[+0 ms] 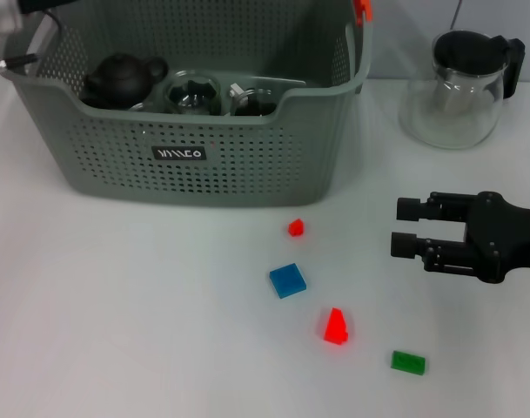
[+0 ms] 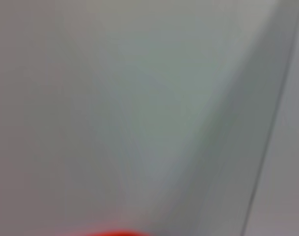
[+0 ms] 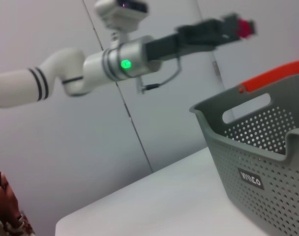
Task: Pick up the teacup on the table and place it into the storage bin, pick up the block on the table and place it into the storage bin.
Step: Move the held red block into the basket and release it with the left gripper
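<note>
Stood well ahead and left of the right pincer [image 1: 402, 228]: large grey perforated plastic storage bin [image 1: 204, 165], holding a dark teapot [image 1: 121, 78] and glassware. Teacup seemingly binned already; block step in hand. Hovered with jaws parted, empty, above the white table [image 1: 117, 305]. Lay just left: flat blue square block [image 1: 287, 280]. Left pincer [image 3: 232, 27] raised above the bin, seemingly gripping something red. Needed next: a descent onto a block.

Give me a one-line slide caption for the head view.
Right hand open beside scattered blocks; grey storage bin already holds teaware.
</note>
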Available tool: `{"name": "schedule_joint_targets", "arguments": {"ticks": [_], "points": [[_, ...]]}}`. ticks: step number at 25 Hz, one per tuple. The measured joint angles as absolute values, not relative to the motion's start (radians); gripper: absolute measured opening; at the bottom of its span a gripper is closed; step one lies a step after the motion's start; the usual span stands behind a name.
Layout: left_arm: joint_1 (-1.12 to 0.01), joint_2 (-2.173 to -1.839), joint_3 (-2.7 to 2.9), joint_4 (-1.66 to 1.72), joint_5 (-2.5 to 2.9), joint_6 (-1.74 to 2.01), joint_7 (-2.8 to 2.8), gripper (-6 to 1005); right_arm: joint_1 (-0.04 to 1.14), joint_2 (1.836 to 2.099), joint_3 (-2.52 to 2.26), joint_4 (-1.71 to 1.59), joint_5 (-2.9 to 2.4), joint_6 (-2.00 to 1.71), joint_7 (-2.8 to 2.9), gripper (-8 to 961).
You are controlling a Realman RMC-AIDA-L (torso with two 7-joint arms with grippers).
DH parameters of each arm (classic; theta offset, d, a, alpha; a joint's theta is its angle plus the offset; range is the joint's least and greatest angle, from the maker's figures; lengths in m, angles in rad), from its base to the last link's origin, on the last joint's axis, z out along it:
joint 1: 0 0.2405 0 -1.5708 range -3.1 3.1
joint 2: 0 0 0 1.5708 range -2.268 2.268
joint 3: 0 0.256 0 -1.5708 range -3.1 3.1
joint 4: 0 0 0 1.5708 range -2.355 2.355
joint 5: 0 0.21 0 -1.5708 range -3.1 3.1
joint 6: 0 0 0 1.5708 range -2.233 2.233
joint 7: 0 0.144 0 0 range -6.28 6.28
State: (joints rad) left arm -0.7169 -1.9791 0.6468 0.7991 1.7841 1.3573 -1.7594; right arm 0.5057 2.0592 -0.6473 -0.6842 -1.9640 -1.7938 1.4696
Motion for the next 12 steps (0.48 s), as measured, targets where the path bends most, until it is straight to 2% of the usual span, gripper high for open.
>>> {"name": "schedule_joint_targets", "arguments": {"ticks": [4, 12], "points": [[-0.761, -1.976, 0.752, 0.805, 1.940, 1.170, -1.890, 694, 0.504, 2.059, -0.647, -0.684, -1.964, -1.793, 1.469, 621], [-0.768, -2.007, 0.815, 0.839, 2.039, 1.054, -1.954, 697, 0.506, 2.060, -0.646, -0.684, -1.963, -1.793, 1.468, 617]]}}
